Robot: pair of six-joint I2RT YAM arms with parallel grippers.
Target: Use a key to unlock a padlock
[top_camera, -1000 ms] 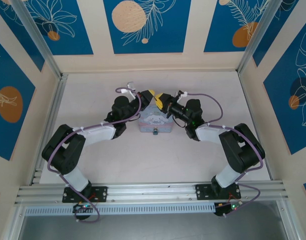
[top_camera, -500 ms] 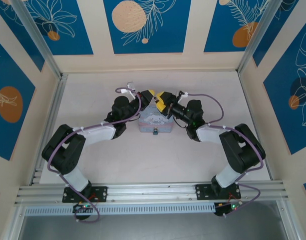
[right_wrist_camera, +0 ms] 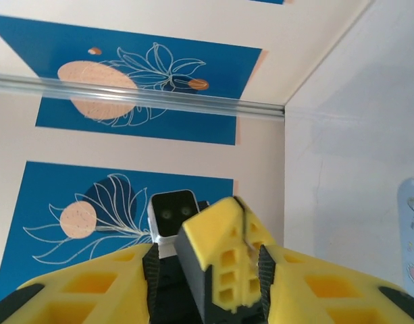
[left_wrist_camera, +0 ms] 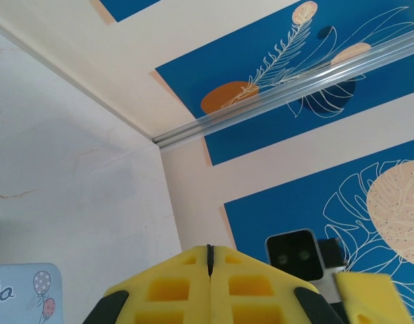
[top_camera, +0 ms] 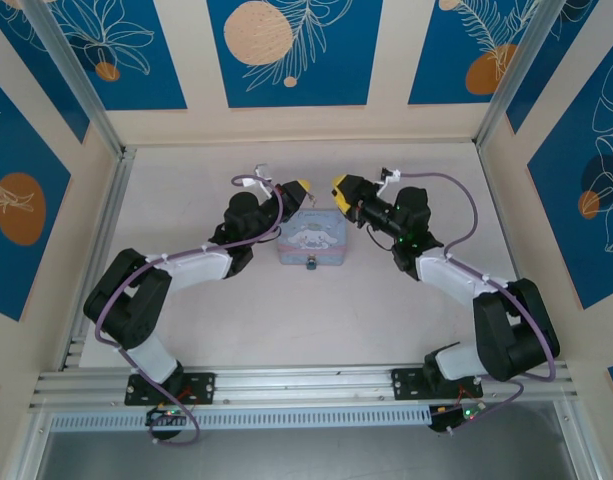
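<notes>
Left pincer [left_wrist_camera: 209, 251] closed — right pincer [top_camera: 340, 186] apart

A pale blue rectangular tin box [top_camera: 311, 240], its lid printed with a white cartoon figure, lies flat on the white tabletop [top_camera: 316, 320], a little behind the middle. One corner of the lid, with small printed balloons, appears low in the left wrist view. Cream wall panels [top_camera: 296, 125] enclose the table on three sides. They carry blue rectangular prints [top_camera: 286, 50] of white line-drawn leaves and orange discs. Aluminium posts [top_camera: 76, 80] stand at the two back corners, and a slotted aluminium rail [top_camera: 306, 380] runs along the near edge.
</notes>
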